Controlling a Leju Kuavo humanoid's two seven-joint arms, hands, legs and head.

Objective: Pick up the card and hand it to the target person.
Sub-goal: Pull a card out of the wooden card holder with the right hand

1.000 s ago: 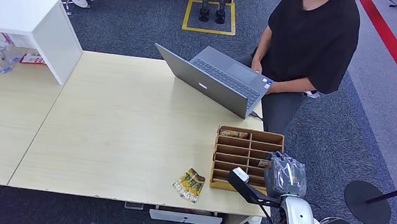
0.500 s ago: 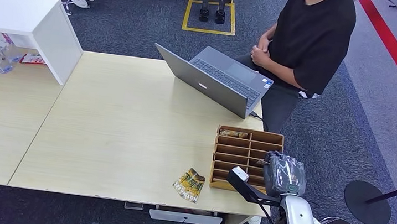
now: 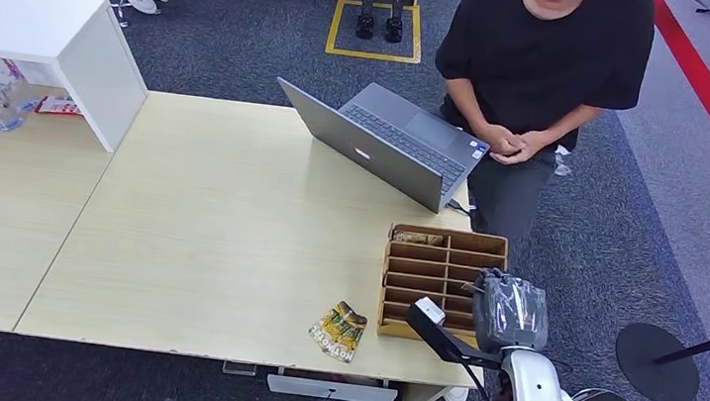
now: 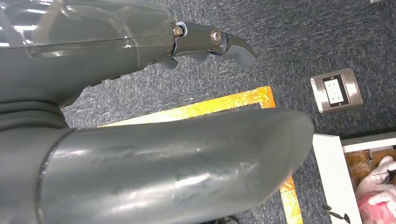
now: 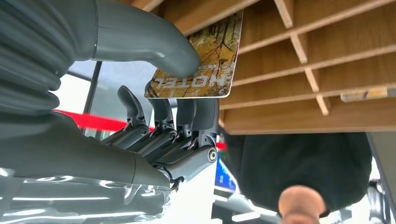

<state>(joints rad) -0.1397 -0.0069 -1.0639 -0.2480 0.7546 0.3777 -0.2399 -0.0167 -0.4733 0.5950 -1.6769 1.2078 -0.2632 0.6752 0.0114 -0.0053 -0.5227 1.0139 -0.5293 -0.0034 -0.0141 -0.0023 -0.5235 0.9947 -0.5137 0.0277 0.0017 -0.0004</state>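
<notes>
Card [image 5: 201, 65] half behind thumb [image 5: 149, 44]

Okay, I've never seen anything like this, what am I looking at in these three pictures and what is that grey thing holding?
It is a humanoid robot with two arms. The wide picture comes from its head, looking down on a table with a laptop, a wooden slotted box and loose cards; a person sits behind. The other two pictures come from cameras at its wrists, so they look tilted. The right hand is at the box, its thumb on a card printed HOTEL, fingers spread beneath. The left hand hangs over carpet, holding nothing.
</notes>
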